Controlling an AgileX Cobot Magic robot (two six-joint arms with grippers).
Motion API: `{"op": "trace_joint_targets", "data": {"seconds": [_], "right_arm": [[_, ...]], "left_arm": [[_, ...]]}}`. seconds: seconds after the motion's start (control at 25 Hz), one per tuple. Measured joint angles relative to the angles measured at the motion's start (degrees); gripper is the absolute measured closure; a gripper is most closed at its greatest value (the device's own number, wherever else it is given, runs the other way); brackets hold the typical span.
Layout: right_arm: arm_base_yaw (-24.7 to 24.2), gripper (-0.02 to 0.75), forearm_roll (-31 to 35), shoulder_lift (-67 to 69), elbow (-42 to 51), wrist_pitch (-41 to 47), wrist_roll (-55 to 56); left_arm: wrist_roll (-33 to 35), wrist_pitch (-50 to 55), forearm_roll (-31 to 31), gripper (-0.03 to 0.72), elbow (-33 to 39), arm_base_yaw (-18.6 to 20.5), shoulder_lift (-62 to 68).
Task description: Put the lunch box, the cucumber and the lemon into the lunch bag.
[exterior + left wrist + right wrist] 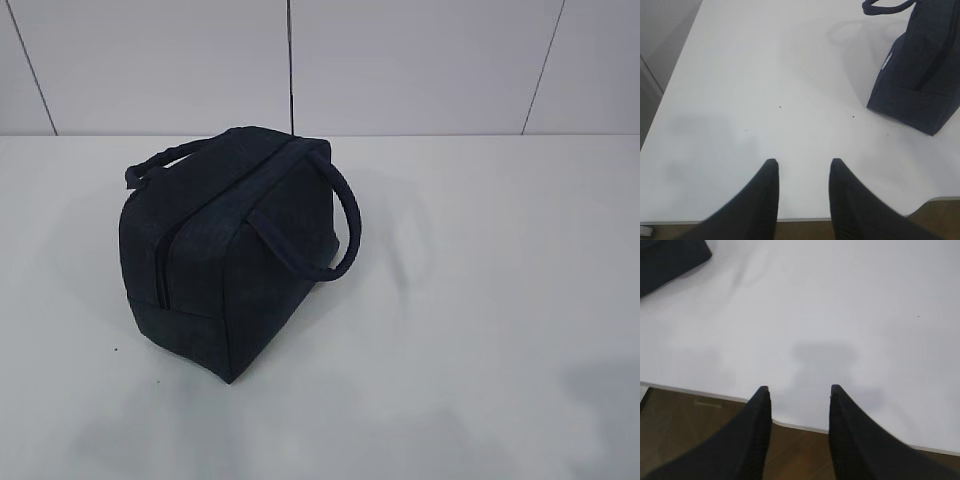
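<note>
The dark navy lunch bag [225, 255] stands on the white table left of the middle, its zipper shut and both loop handles out to the sides. It also shows in the left wrist view [917, 75] at the upper right, and one corner of it shows in the right wrist view [667, 260] at the top left. The lunch box, the cucumber and the lemon are out of view. My left gripper [802, 162] is open and empty above the table's near edge, well left of the bag. My right gripper [799, 389] is open and empty over the table's front edge.
The white table [480, 300] spreads bare around the bag. A pale panelled wall [400, 60] rises behind it. The table's front edge [715, 399] and the brown floor [685, 425] below it show in the wrist views.
</note>
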Motion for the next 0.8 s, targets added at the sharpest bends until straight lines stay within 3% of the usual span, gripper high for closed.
{"op": "trace_joint_targets", "data": {"seconds": [0.16, 0.8], "right_arm": [[-3.40, 0.425, -0.10, -2.31, 0.00, 0.00, 0.00], [-3.50, 0.425, -1.08, -2.31, 0.00, 0.10, 0.00]], "left_arm": [[-0.02, -0.07, 0.62, 0.444, 0.00, 0.85, 0.00], [-0.12, -0.14, 1.44, 0.444, 0.00, 0.23, 0.00]]}}
